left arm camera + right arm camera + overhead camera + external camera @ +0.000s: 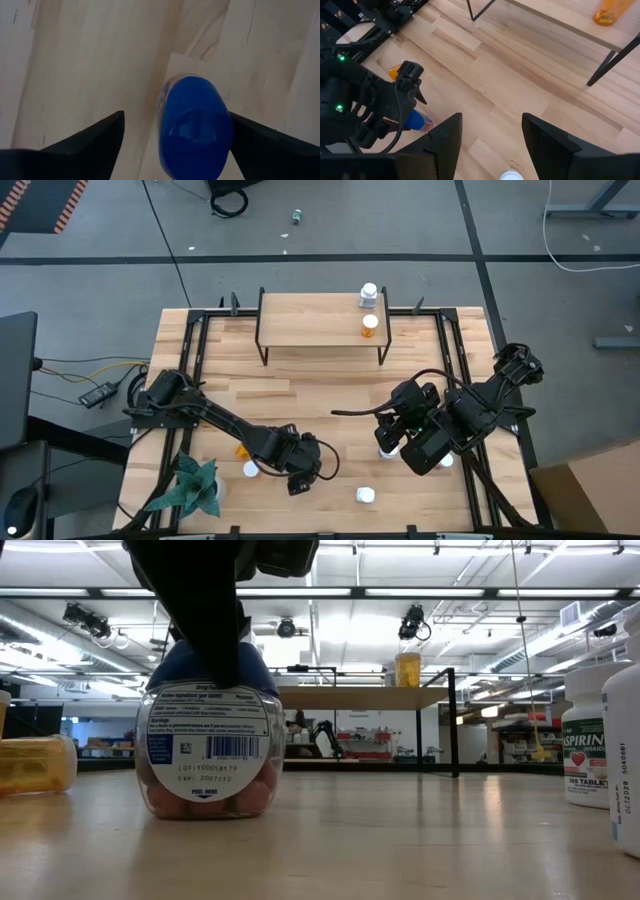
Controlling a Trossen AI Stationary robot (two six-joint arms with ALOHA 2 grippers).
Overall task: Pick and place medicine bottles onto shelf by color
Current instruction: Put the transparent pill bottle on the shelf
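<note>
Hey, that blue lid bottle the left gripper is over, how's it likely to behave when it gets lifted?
The blue-lid bottle looks stout and stands upright, so tipping seems unlikely. It appears partly full of tablets, so probably light but rattly. The left gripper straddles its smooth rounded lid, which might slip.

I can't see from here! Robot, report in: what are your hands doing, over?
Left gripper fingers open around blue-lid bottle, not clamped. Right gripper open, hovering over table. Two bottles on shelf. Nothing blocking.
</note>
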